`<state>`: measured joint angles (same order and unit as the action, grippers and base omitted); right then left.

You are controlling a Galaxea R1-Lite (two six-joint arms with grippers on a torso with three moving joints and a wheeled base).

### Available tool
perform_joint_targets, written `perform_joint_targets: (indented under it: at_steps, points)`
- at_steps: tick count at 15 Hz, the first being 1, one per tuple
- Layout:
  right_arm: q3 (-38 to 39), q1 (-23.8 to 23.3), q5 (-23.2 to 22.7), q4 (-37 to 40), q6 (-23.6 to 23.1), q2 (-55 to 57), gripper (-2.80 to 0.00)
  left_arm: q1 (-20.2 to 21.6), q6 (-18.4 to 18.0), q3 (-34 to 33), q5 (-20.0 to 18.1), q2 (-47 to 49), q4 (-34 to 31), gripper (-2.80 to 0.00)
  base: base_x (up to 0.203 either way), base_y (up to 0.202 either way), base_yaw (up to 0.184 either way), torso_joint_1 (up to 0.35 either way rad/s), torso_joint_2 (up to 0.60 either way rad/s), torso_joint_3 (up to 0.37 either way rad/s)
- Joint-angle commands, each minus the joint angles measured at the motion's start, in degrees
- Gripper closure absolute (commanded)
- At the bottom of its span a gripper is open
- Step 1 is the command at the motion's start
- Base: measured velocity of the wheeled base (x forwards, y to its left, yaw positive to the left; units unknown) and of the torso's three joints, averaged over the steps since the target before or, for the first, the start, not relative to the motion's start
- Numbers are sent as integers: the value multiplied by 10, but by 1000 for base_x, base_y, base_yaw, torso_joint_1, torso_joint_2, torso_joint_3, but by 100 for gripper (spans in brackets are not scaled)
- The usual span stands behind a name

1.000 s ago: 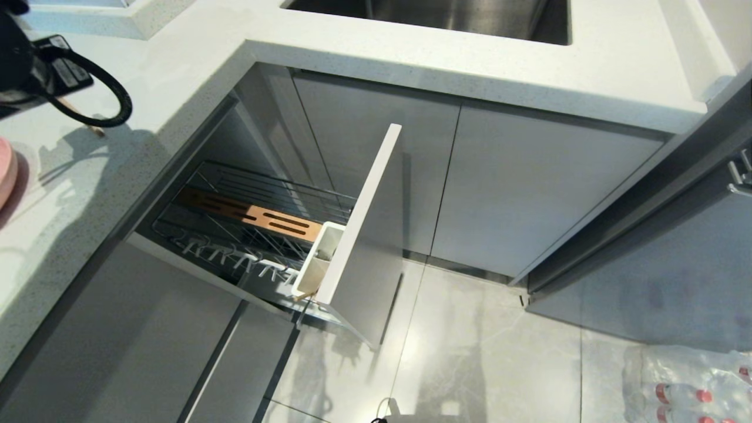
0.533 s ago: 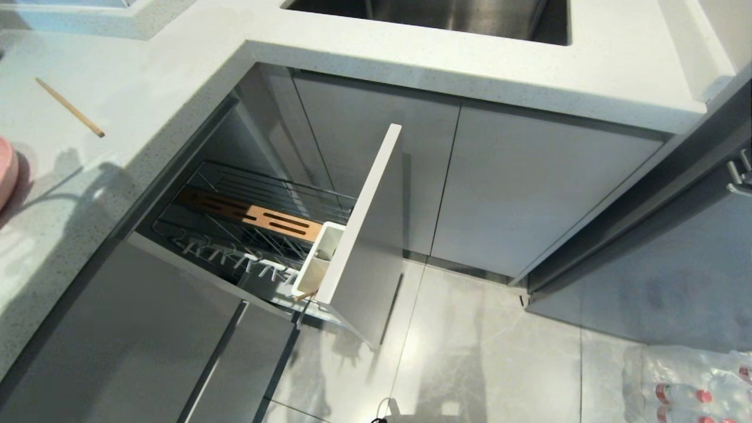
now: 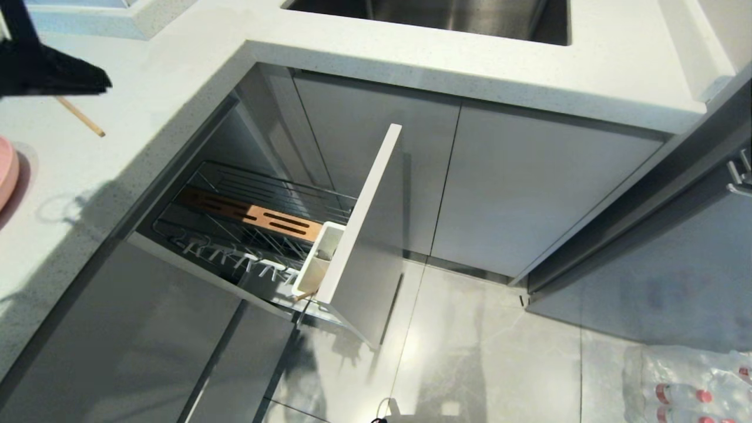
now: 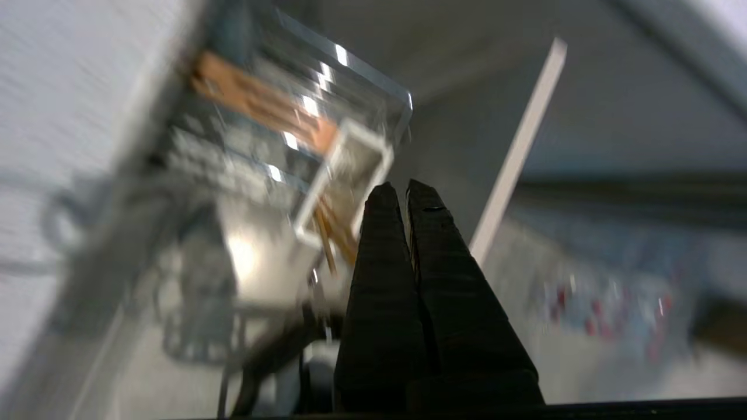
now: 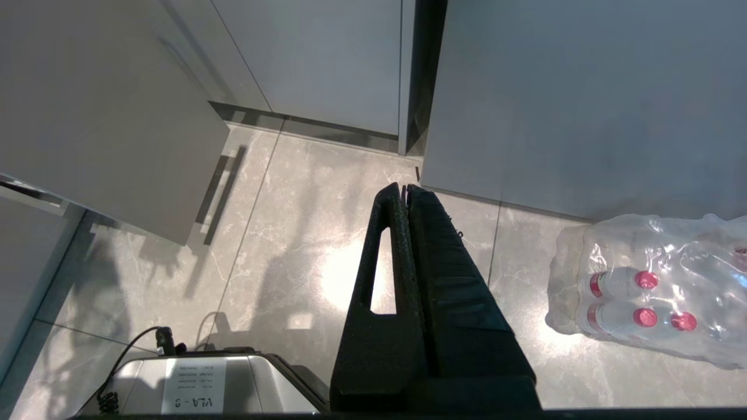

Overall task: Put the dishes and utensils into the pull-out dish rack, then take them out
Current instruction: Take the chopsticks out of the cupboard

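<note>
Home kitchen. White speckled stone bench (image 3: pixel 411 53) in an L-shape, steel sink (image 3: pixel 446 14) sunk into it at 12 o'clock. Flat grey handleless cabinet doors (image 3: pixel 529 188) below the sink. Narrow pull-out dish rack (image 3: pixel 364 235) slid open at centre: chrome wire basket (image 3: pixel 258 194), wooden slotted insert (image 3: pixel 252 214), white cutlery holder (image 3: pixel 317 261). Glossy grey marble-look floor tiles (image 3: pixel 470 352). Shrink-wrapped pack of water bottles (image 3: pixel 693 382) on the floor at 4 o'clock. Pink plate (image 3: pixel 6 170) edge and a loose chopstick (image 3: pixel 82 117) on the bench at 9–10 o'clock.
</note>
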<state>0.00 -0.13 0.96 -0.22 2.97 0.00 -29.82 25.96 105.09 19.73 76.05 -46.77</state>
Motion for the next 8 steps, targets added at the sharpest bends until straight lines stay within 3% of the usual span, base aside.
perform_joint_targets:
  at_steps: [1, 4, 8]
  points:
    - [0, 0, 0, 0, 0, 0, 0, -4, 11, 23, -51, 63, -71, 0, 0, 0, 0, 0, 0, 0]
    - [0, 0, 0, 0, 0, 1, 0, 0, 30, 56, -89, 159, -154, 0, 0, 0, 0, 0, 0, 0]
    - [0, 0, 0, 0, 0, 0, 0, 13, 40, 60, -95, 262, -179, 0, 0, 0, 0, 0, 0, 0]
